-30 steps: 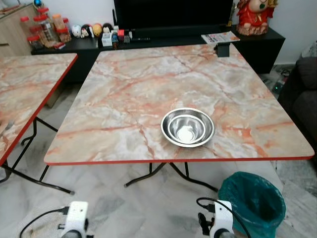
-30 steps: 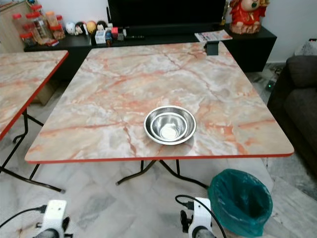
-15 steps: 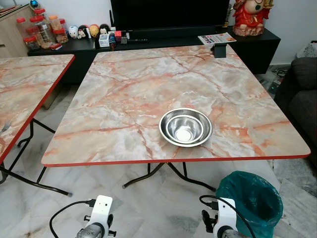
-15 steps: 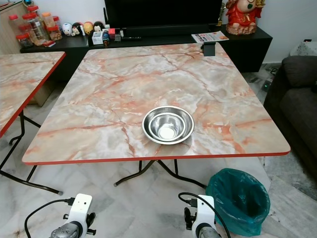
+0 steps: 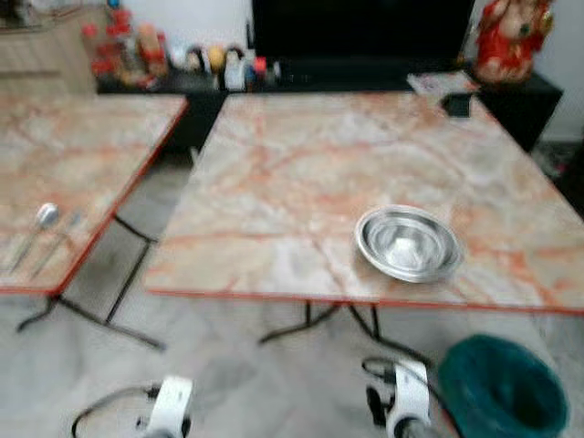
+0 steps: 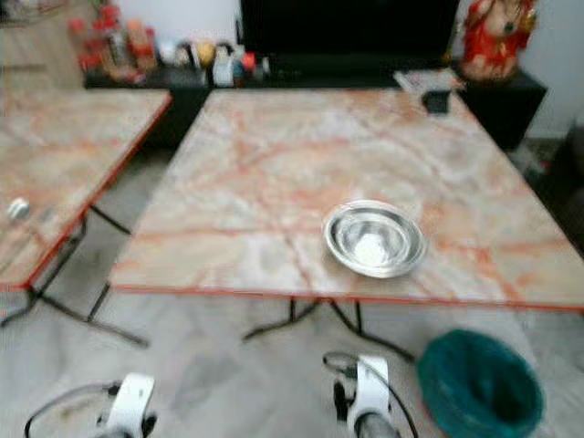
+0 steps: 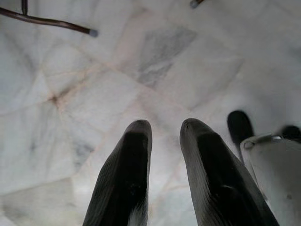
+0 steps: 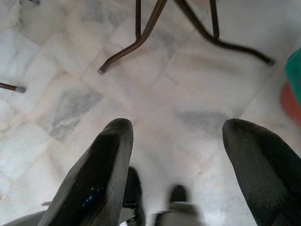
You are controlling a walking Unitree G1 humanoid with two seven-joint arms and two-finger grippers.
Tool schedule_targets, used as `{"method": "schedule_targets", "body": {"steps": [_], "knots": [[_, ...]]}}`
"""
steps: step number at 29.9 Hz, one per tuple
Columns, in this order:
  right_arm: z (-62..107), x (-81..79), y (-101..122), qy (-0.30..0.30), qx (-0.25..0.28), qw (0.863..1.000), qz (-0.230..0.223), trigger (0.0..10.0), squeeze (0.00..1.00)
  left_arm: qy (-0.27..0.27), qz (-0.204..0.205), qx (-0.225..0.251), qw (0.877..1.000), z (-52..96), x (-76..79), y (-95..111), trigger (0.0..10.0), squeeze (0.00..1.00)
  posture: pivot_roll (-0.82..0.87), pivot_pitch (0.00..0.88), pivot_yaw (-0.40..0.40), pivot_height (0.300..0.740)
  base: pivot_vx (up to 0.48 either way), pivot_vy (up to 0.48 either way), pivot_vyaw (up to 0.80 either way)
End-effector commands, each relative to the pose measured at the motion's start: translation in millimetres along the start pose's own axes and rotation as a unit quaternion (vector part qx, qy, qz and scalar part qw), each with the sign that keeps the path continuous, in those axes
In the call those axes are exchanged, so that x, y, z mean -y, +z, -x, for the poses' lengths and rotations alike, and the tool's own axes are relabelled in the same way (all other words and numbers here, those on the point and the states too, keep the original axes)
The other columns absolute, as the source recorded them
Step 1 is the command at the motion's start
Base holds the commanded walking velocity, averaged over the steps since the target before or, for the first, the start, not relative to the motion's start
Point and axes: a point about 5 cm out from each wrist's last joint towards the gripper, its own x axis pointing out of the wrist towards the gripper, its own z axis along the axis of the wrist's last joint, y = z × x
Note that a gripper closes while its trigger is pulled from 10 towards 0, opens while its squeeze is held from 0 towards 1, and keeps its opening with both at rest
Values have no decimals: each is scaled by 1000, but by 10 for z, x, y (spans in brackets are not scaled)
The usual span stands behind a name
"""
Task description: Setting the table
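A shiny steel bowl (image 5: pixel 408 244) sits near the front edge of the marble-patterned table (image 5: pixel 274 164). On the second table (image 5: pixel 73 155) to the left lie a spoon (image 5: pixel 43 219) and what looks like a fork (image 5: pixel 59 239), both blurred. Both arms hang low in front of me, left arm (image 5: pixel 169 409) and right arm (image 5: pixel 406 411), above the floor. In the left wrist view my left gripper (image 7: pixel 165 127) has its fingers close together with nothing between them. In the right wrist view my right gripper (image 8: pixel 178 127) stands wide open over the floor tiles.
A green-lined bin (image 5: pixel 502 388) stands on the floor under the table's front right corner. Folding table legs (image 8: pixel 141 37) cross beneath. A dark TV cabinet (image 5: pixel 365 64) with jars and a red figurine (image 5: pixel 506 41) runs along the back. A small black object (image 5: pixel 456 103) sits on the table's far corner.
The camera has swung left and the picture has blurred, so the scene sits further right. The left table's spoon and fork have come into view. The bowl has not moved.
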Motion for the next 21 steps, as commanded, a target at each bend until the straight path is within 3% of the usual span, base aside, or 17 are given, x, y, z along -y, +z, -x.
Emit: {"method": "schedule_targets", "body": {"steps": [1, 10, 21], "knots": [[14, 57, -40, -9, -8, 1000, -2, 10000, 0, -4, -3, 1, 1000, -5, 42, 9, 10000, 0, -11, 0, 43, 727, 0, 480, 0], [15, 44, -51, -6, -12, 1000, 16, 10000, 0, 1, -1, 3, 1000, -11, 14, 34, 10000, 0, -12, 0, 46, 727, 0, 480, 0], [12, 34, -42, -4, -10, 1000, 4, 10000, 0, 5, 0, -3, 1000, -3, -11, 4, 10000, 0, -13, 0, 47, 727, 0, 480, 0]]}}
